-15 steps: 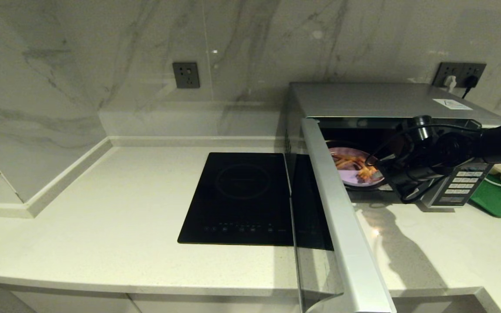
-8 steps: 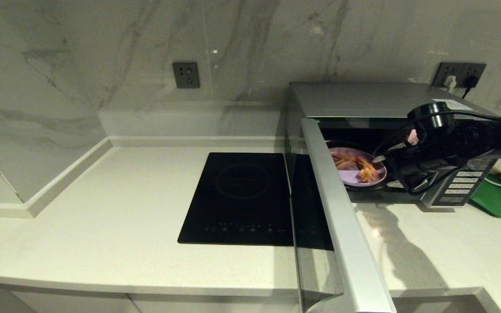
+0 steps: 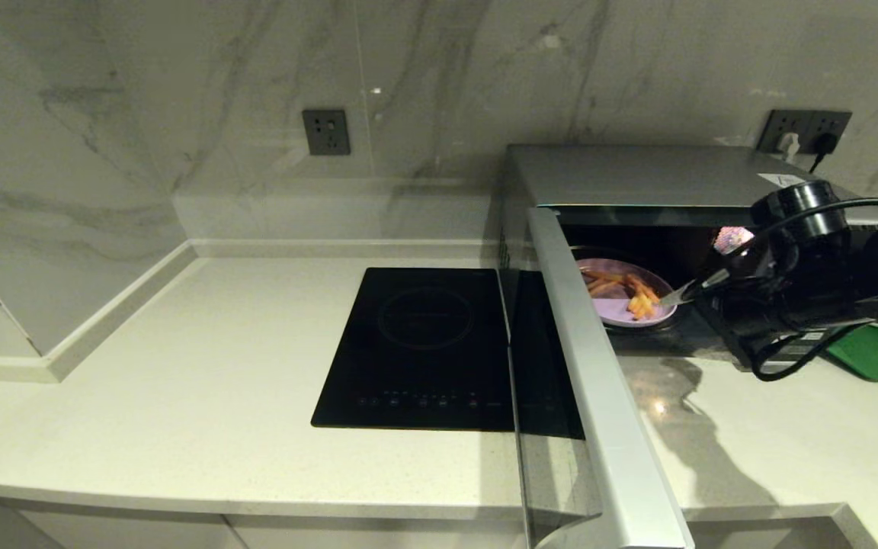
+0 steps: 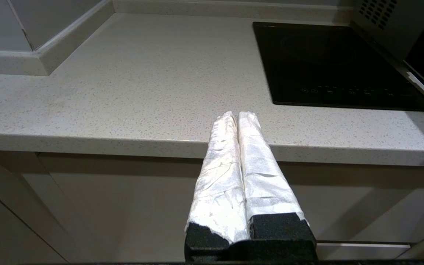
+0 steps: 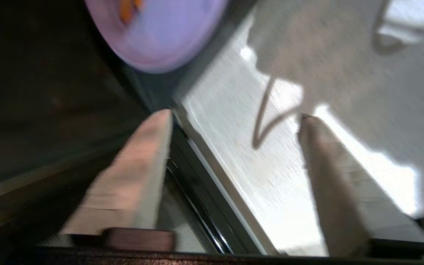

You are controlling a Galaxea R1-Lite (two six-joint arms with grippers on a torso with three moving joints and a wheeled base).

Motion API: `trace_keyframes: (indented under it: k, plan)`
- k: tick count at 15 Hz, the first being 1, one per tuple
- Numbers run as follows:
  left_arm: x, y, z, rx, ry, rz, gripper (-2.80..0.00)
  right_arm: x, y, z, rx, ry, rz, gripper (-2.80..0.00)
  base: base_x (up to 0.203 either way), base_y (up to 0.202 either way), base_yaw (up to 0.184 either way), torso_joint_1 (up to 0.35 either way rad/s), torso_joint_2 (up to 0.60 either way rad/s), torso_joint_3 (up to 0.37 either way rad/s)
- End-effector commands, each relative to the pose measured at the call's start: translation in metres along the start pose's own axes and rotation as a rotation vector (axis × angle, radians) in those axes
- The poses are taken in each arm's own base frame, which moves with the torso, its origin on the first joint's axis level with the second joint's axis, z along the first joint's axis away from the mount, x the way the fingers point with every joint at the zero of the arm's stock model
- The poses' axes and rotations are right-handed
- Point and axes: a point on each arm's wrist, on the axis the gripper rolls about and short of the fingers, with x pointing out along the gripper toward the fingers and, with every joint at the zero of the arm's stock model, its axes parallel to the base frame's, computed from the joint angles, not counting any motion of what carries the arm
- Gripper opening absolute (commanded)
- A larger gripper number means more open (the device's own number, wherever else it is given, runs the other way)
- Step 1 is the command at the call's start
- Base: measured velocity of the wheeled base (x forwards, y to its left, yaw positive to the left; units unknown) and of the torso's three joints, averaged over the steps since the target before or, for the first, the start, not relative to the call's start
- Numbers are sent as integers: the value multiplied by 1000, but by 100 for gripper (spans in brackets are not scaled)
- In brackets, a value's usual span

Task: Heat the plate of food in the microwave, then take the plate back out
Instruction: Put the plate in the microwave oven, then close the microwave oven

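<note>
The silver microwave (image 3: 637, 175) stands at the right with its door (image 3: 599, 396) swung wide open toward me. Inside lies the lilac plate of food (image 3: 622, 301) with orange fry sticks on it, seen also as the plate (image 5: 160, 33) in the right wrist view. My right gripper (image 3: 687, 293) hovers open just right of the plate at the cavity's mouth, holding nothing, with its gripper (image 5: 234, 117) fingers spread over the sill. My left gripper (image 4: 236, 116) is shut and parked higher than the counter's front edge.
A black induction cooktop (image 3: 424, 343) lies left of the open door. A green tray (image 3: 877, 351) sits at the far right behind my arm. Wall sockets (image 3: 805, 130) with plugs are behind the microwave. The pale counter (image 3: 180, 366) stretches left.
My right gripper has drawn back rightward and outward from over the plate. The plate stays inside the microwave and now shows more fully.
</note>
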Motion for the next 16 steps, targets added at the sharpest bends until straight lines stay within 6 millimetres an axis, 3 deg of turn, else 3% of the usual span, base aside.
trace_keyframes:
  k: [1,6,9,14,16]
  plan:
    - [0,0,0,0,0,1,-280,-33,-12,-12,-13,0,20,-280,0,0,0,0,0,0]
    - [0,0,0,0,0,1,-280,-118,-34,-33,-129,-24,138,-280,0,0,0,0,0,0]
    - [0,0,0,0,0,1,-280,-146,-42,-56,-321,92,26,-280,0,0,0,0,0,0]
    - [0,0,0,0,0,1,-280,-203,-4,-106,-632,153,94,-280,0,0,0,0,0,0]
    - [0,0,0,-1,0,1,-280,-218,13,-116,-694,114,106,-280,0,0,0,0,0,0]
